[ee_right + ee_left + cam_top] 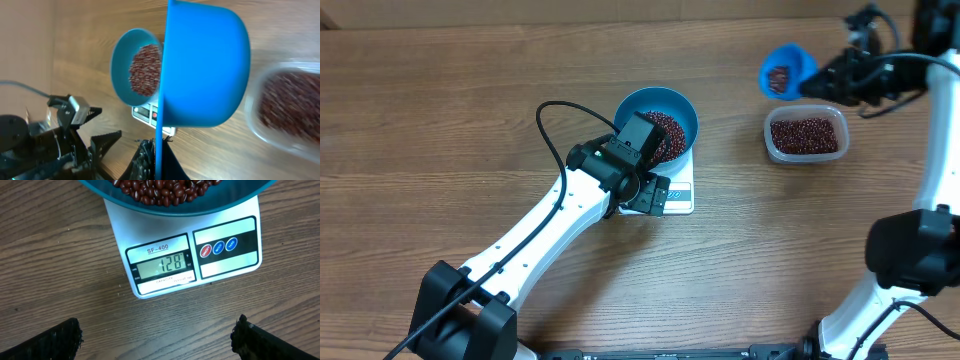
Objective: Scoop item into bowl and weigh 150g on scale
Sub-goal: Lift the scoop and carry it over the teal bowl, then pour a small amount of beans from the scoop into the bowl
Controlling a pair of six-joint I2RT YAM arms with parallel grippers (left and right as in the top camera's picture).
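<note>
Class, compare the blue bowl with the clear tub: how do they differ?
The bowl is round and opaque blue; the tub is rounded-rectangular and clear. The bowl sits on the scale; the tub stands directly on the table. Both hold red-brown beans.

The left hand hangs with fingers spread wide over bare desk. Straight ahead of it, the scale and the bowl on top of it block the way. To its left the desk lies open. The right hand, closed on the scoop, has the tub just beside it on the robot's side. An open strip of desk runs between the scoop and the bowl.
</note>
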